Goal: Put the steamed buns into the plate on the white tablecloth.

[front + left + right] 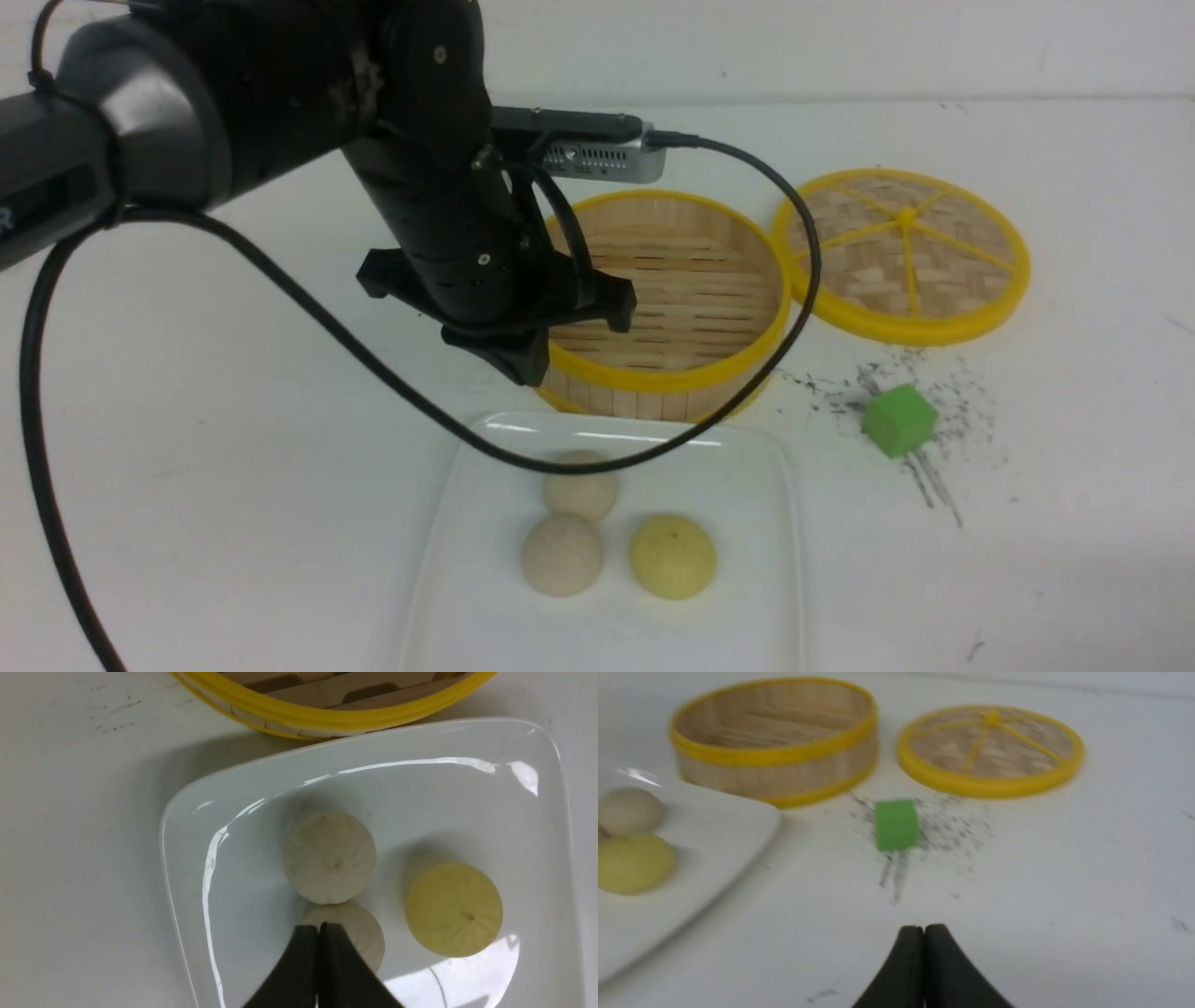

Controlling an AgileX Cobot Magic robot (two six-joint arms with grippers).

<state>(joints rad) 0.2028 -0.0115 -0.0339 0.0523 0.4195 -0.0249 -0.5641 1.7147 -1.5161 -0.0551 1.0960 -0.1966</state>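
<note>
Three steamed buns lie in the white plate (448,523) on the white tablecloth (187,420): two off-white ones (581,487) (562,554) and a pale yellow one (672,557). My left gripper (526,371) hangs above the plate's far edge, shut and empty. In the left wrist view its shut fingertips (318,927) sit over one off-white bun (362,938), with the other (330,857) and the yellow bun (454,909) beside it in the plate (187,812). My right gripper (923,927) is shut and empty, low over bare tablecloth; it does not show in the front view.
A round bamboo steamer basket (672,289) with a yellow rim stands empty just behind the plate. Its woven lid (901,252) lies to its right. A green cube (898,420) sits on dark scuff marks right of the plate, ahead of my right gripper (896,823).
</note>
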